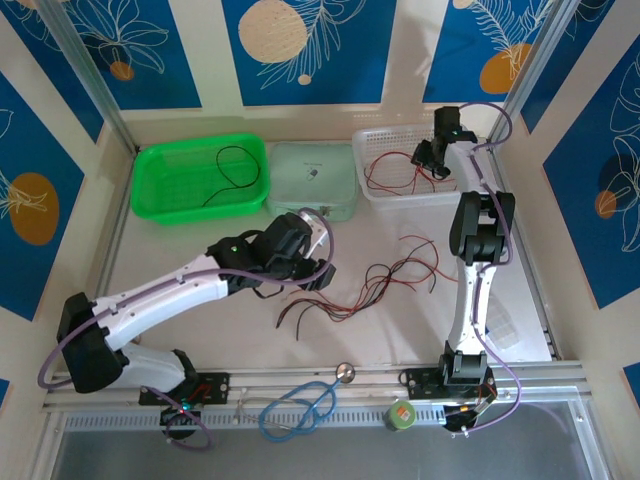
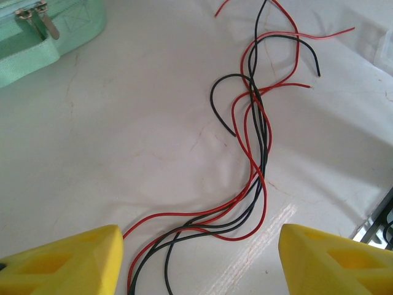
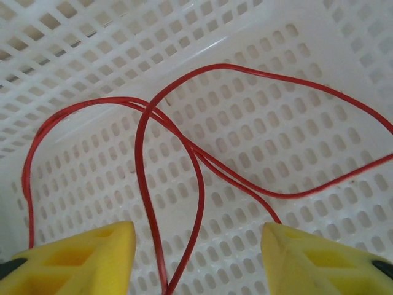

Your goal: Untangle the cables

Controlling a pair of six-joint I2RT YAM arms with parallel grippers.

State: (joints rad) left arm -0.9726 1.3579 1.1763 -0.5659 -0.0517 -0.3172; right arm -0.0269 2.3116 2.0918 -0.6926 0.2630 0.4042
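Presently: left gripper [image 2: 199, 258] open, empty, above tangled cables [image 2: 260, 132] on table [image 2: 123, 153]; right gripper [image 3: 196, 252] open, empty, above red wires [image 3: 236, 66] in white basket [image 3: 295, 37].

No words, brands, numbers or signs could be read. A small dark mark sat on the mint-green case [image 1: 325, 190], and a coloured patch topped the small green round object [image 1: 401, 415]; both were too small to make out.
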